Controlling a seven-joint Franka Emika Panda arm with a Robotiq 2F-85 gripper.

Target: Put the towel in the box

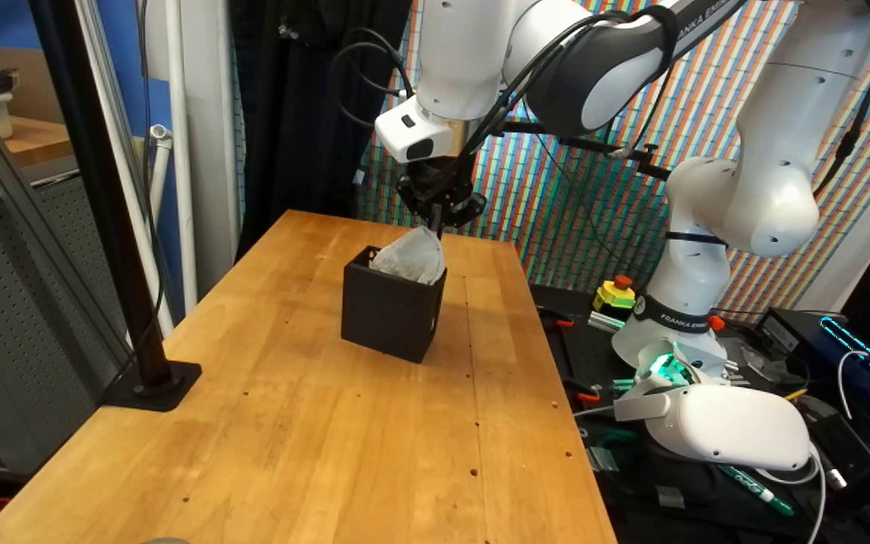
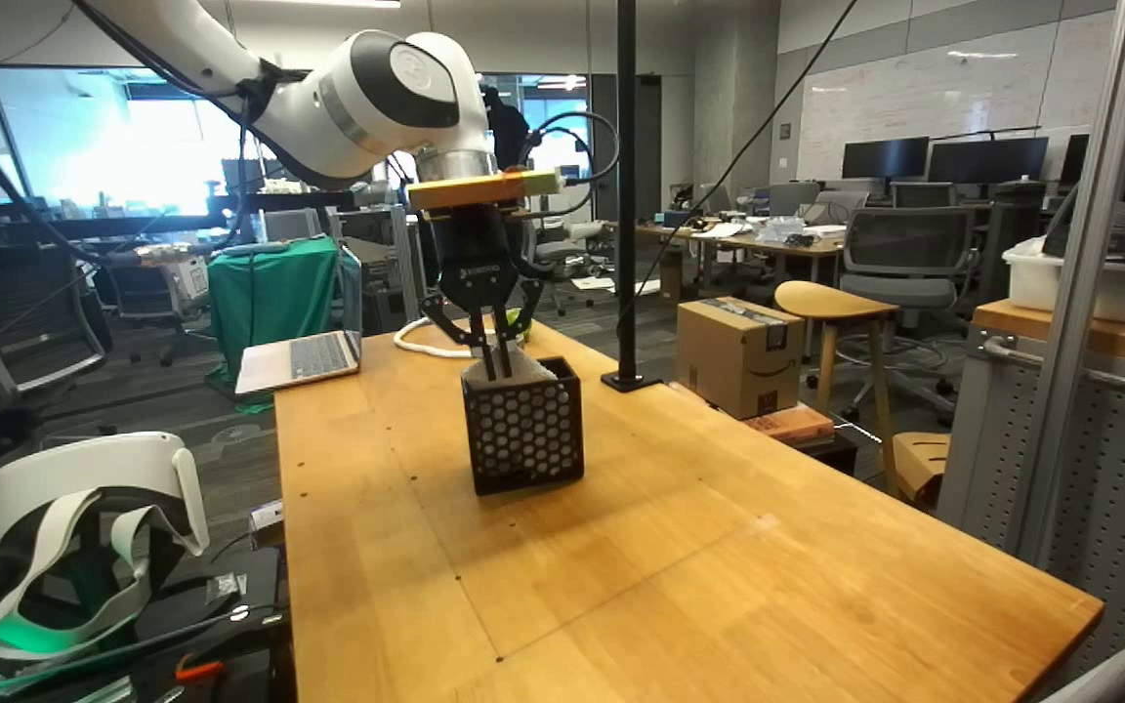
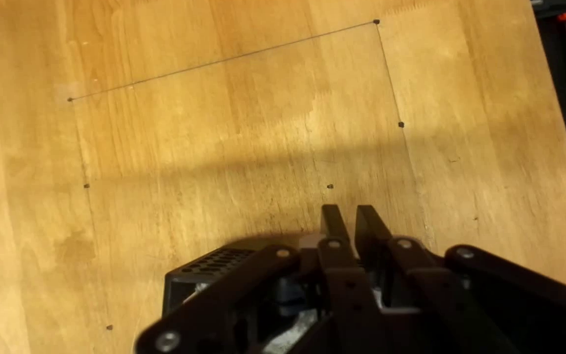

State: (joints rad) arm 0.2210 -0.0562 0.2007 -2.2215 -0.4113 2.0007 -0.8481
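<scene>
Box point(image 2: 528, 439) on desk point(image 2: 670, 566), towel point(image 1: 411, 258) partly inside, claw point(image 2: 498, 375) above. In an exterior view: laptop point(image 2: 299, 361) far left, headset point(image 2: 89, 469) near left.

Wears white rounded shells point(image 1: 752, 189), black cables point(image 1: 492, 117), a dark band point(image 1: 671, 314) lettered FRANKA — ends in a black gripper point(image 2: 497, 378).

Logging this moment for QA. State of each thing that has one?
Gripper: jaws narrowly apart; whether they pinch the towel, can't tell.
Towel: bunched, partly inside the black box, top above the rim.
Black box: upright on the table, top open.
Laptop: lid open.
Cardboard box: top closed.
Emergency stop: pressed or not, can't tell.
Paired monitors: screens dark.
</scene>
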